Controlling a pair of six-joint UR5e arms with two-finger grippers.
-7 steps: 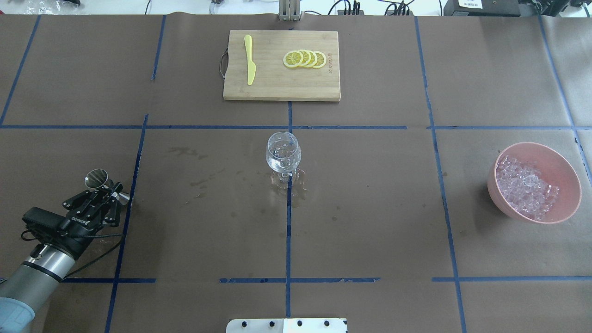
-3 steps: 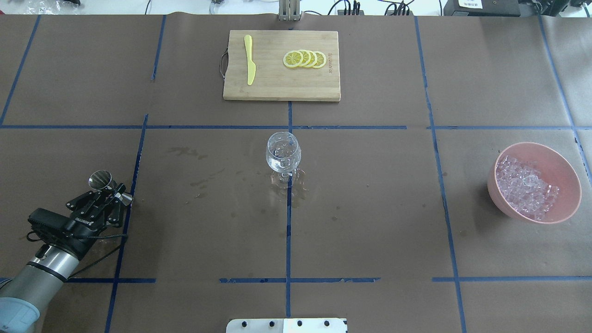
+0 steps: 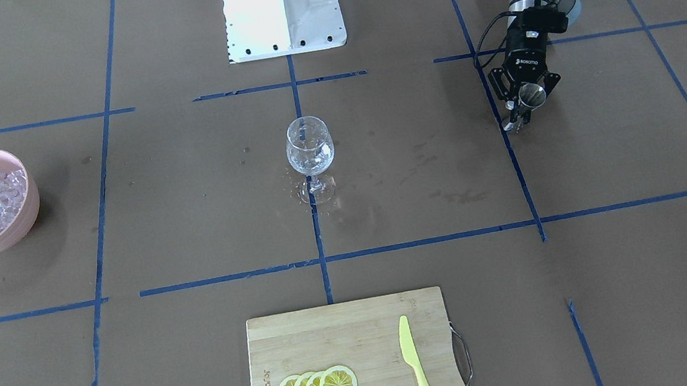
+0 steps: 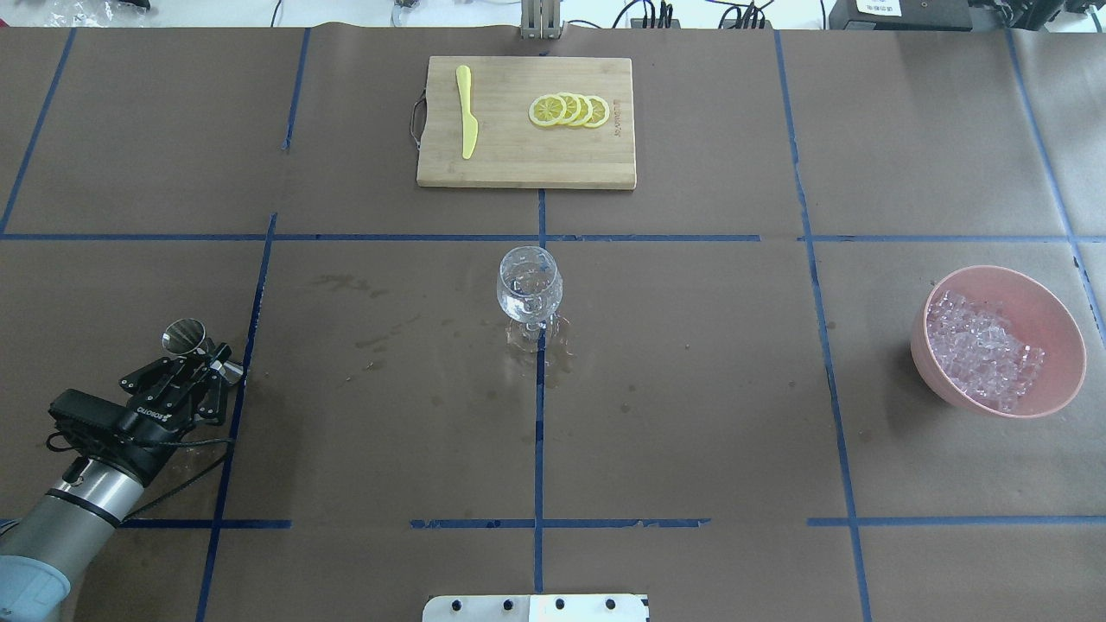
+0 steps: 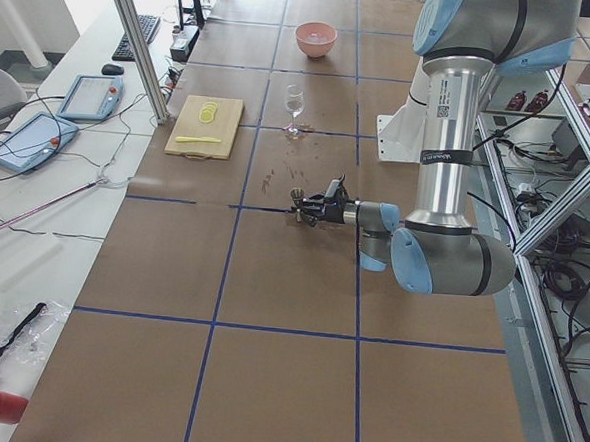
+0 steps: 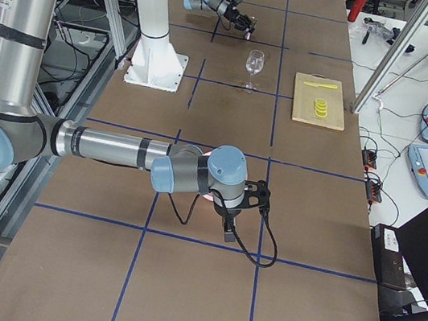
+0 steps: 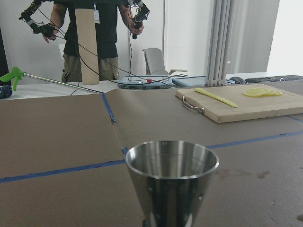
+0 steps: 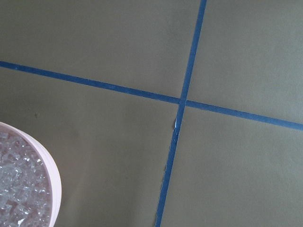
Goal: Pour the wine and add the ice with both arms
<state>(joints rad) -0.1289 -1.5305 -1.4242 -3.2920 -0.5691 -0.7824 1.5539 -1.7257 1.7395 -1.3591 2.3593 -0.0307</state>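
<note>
My left gripper [image 4: 206,373] is shut on a steel jigger [image 4: 184,337] and holds it near upright, low over the table's left part; it also shows in the front view [image 3: 524,103]. The jigger's open mouth shows in the lower middle of the left wrist view [image 7: 171,182]. A clear wine glass [image 4: 529,281] stands at the table's centre, far to the right of the jigger. The ice [image 4: 981,350] lies in a pink bowl [image 4: 1058,311] at the right. My right gripper [image 6: 229,230] shows only in the right side view, and I cannot tell whether it is open or shut. The right wrist view shows the ice [image 8: 14,189] at its lower left.
A wooden cutting board [image 4: 518,164] at the far middle holds lemon slices [image 4: 570,111] and a yellow plastic knife [image 4: 467,112]. Wet stains [image 4: 380,341] mark the paper between the jigger and the glass. The white pedestal base [image 3: 282,8] stands at the near edge.
The jigger has not turned. My left gripper shifted only slightly. The glass and the bowl have not moved.
</note>
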